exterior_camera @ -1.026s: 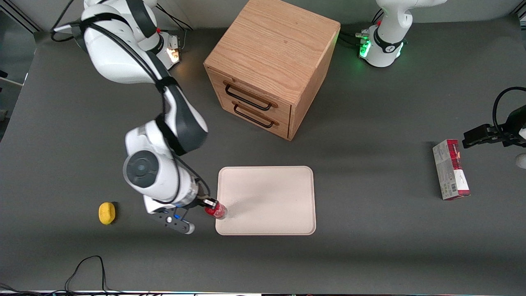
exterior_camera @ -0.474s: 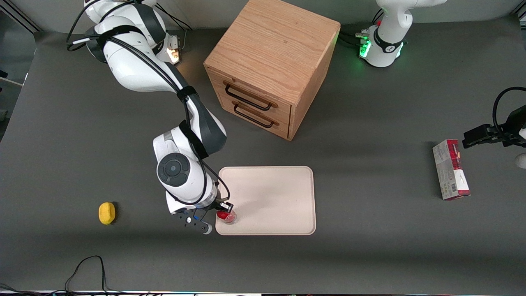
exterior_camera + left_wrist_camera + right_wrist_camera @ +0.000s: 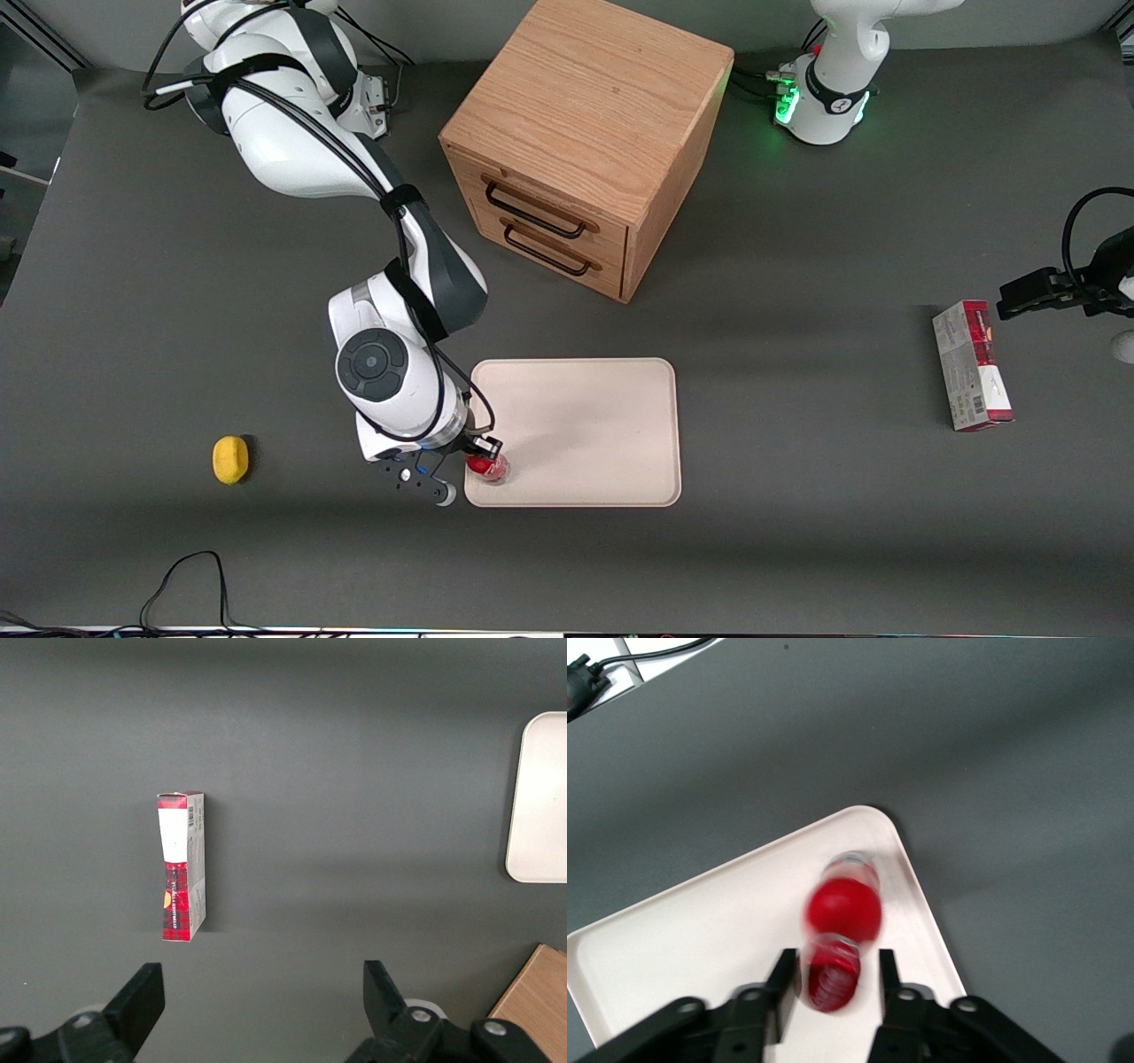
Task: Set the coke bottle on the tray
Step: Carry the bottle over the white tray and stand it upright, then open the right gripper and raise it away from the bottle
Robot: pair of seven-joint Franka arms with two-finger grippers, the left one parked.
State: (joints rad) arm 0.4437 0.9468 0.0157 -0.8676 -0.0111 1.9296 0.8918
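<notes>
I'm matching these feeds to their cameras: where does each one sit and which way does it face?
Front view: high above, looking down at grey table, wooden drawer cabinet, both arms.
Right wrist view: looks down past gripper releasing small red coke bottle.
Left wrist view: looks down at red-and-white carton.
All share the cream tray.

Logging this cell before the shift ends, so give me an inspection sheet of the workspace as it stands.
Surface: dark grey table.
Job's things: coke bottle over the tray, at the tray corner nearest the working arm's end and the front camera.
Clutter: wooden drawer cabinet, drawers shut; lemon toward the working arm's end; red-and-white carton toward the parked arm's end.
Grippers: gripper above that tray corner, opening to release the bottle.
Cables: black cable at the table edge nearest the front camera.
Surroundings: pale wall behind the table, floor past the working arm's end.
</notes>
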